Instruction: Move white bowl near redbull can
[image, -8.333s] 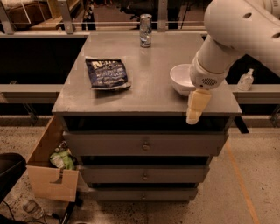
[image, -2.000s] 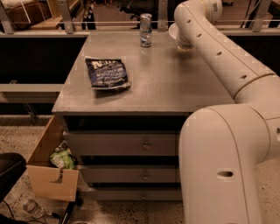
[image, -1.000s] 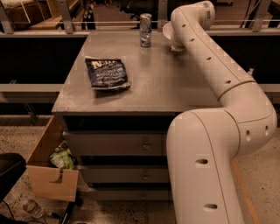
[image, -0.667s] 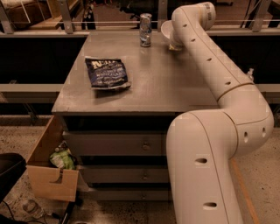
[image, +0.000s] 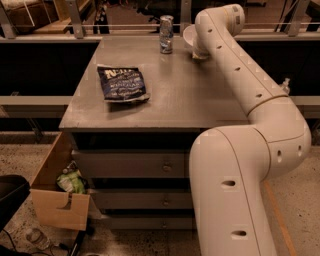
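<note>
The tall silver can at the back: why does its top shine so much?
Camera view: the slim silver-and-blue drink can catches the light on its bare metal top; the round white bowl beside it is partly hidden by the white arm, whose gripper sits at the bowl.

dark blue snack bag (image: 122, 83) lies flat on the grey table (image: 190, 97); open cardboard box (image: 59, 209) beside the drawers (image: 130, 165).

The arm (image: 240, 75) reaches across the grey cabinet top (image: 175, 100) to its far edge. There the gripper (image: 199, 54) meets the white bowl (image: 188, 36), just right of the redbull can (image: 166, 34). A dark blue snack bag (image: 123, 83) lies nearer.
</note>
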